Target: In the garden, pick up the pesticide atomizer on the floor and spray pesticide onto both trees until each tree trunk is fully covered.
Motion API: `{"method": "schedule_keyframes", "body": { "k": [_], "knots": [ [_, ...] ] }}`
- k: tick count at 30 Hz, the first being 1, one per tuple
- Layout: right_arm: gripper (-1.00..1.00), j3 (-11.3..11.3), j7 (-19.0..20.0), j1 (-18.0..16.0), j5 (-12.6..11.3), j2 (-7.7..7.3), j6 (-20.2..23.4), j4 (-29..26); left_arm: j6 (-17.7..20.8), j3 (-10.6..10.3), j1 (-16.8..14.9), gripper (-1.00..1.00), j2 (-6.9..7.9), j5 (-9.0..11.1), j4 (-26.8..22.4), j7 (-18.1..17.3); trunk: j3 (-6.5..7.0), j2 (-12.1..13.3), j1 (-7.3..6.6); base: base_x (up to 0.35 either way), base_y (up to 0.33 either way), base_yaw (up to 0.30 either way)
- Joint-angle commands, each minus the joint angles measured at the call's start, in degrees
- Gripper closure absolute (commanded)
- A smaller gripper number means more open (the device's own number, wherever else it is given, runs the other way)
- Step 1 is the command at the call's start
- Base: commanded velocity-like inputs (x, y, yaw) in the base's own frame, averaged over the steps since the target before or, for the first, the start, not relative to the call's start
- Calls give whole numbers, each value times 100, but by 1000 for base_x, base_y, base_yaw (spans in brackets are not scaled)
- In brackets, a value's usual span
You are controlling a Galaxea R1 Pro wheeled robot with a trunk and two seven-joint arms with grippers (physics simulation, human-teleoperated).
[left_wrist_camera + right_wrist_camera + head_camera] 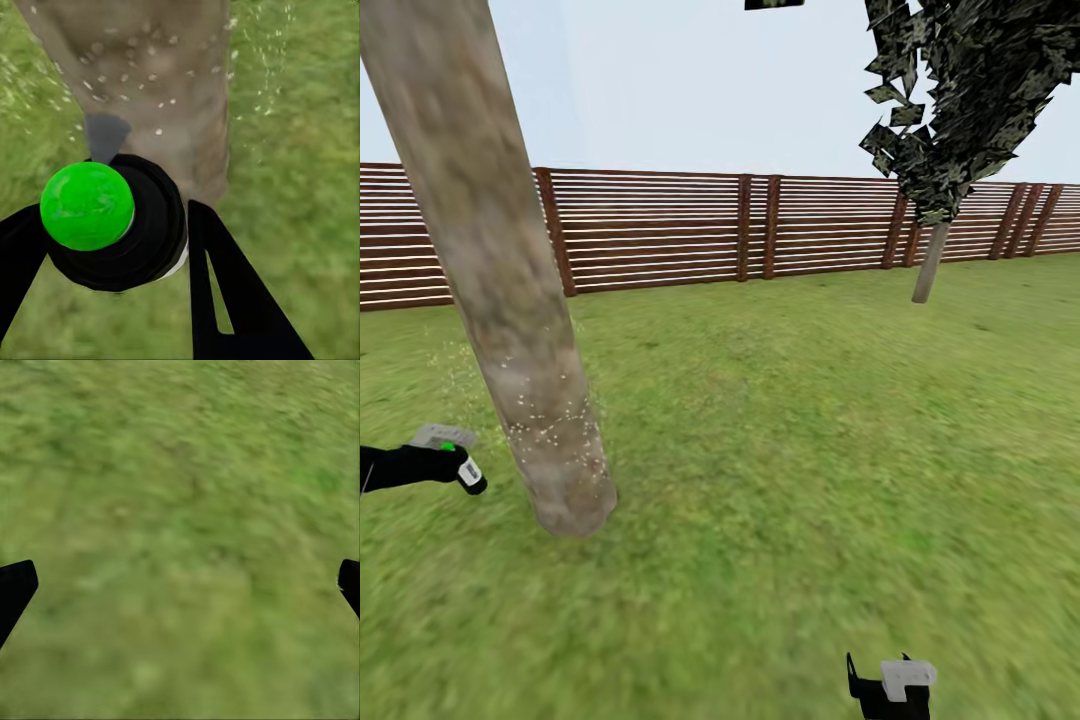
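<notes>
Nearest the lens, the pesticide atomizer (112, 225), black with a green cap, sits clamped between the left gripper (455, 462)'s fingers, its nozzle aimed at the near tree trunk (510, 300), where pale droplets speckle the lower bark and drift over the lawn (780, 450). The right gripper (180, 585) hangs idle over grass, fingers spread wide; the second tree (935, 130) stands well apart by the fence (660, 230). Spraying seems underway; I judge a steady aim, swept slowly up and around the bark, covers best.

Mottled rough-barked tree trunk (510, 300), slatted wooden fence (660, 230)
</notes>
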Motion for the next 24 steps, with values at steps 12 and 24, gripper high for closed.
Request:
{"method": "schedule_keyframes", "body": {
  "k": [12, 24],
  "knots": [
    [-100, 1, -1, 0, 0, 0, 0, -3, -731, 121, 250, 100, -49, 30, 802, 560, 0, 0, 0, 154, 163, 0],
    [-100, 1, 0, 0, 0, 0, 0, -1, -838, 956, 261, 100, -207, 13, 796, 525, 0, 0, 0, 0, 0, 0]
  ]
}}
